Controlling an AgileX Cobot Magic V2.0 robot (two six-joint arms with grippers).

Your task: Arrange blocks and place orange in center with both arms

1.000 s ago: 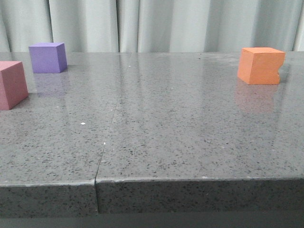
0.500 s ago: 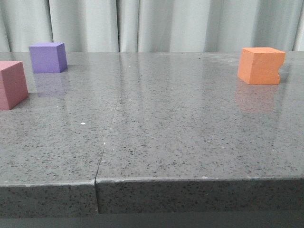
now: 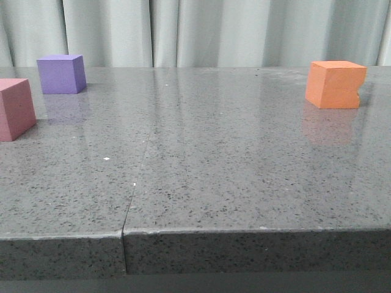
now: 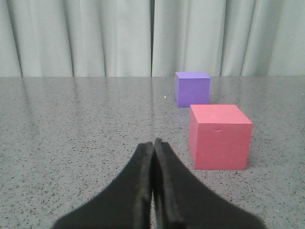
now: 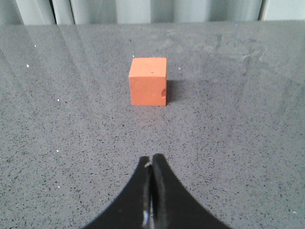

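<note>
The purple cube (image 3: 60,74) stands at the far left of the table, the pinkish-red cube (image 3: 14,108) nearer at the left edge, and the orange cube (image 3: 335,84) with its notched edge at the far right. No gripper shows in the front view. In the left wrist view my left gripper (image 4: 153,142) is shut and empty, short of the pinkish-red cube (image 4: 219,136), with the purple cube (image 4: 192,88) behind it. In the right wrist view my right gripper (image 5: 151,158) is shut and empty, well short of the orange cube (image 5: 148,87).
The grey speckled table (image 3: 201,171) has a seam running from the front edge toward the back, left of centre. Its front edge is near the camera. Pale curtains (image 3: 195,30) hang behind the table.
</note>
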